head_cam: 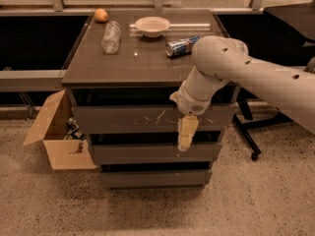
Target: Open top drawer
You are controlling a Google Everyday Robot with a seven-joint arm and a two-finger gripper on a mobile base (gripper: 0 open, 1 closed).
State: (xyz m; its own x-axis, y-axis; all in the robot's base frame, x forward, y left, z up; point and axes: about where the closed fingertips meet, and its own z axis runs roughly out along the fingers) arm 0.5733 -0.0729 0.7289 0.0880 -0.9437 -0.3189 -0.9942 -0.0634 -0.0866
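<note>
The top drawer (128,118) is the widest grey-brown front under the cabinet top, closed, with white scratch marks near its middle. Two narrower drawer fronts sit below it. My gripper (186,140) hangs down from the white arm (246,73) in front of the right half of the drawer stack, its pale fingers pointing down over the gap between the top drawer and the middle drawer (147,153).
On the cabinet top (142,58) lie a clear plastic bottle (111,36), a white bowl (152,26), a blue can (181,46) and an orange (101,15). An open cardboard box (56,134) stands at the cabinet's left. A black chair base (248,136) is at the right.
</note>
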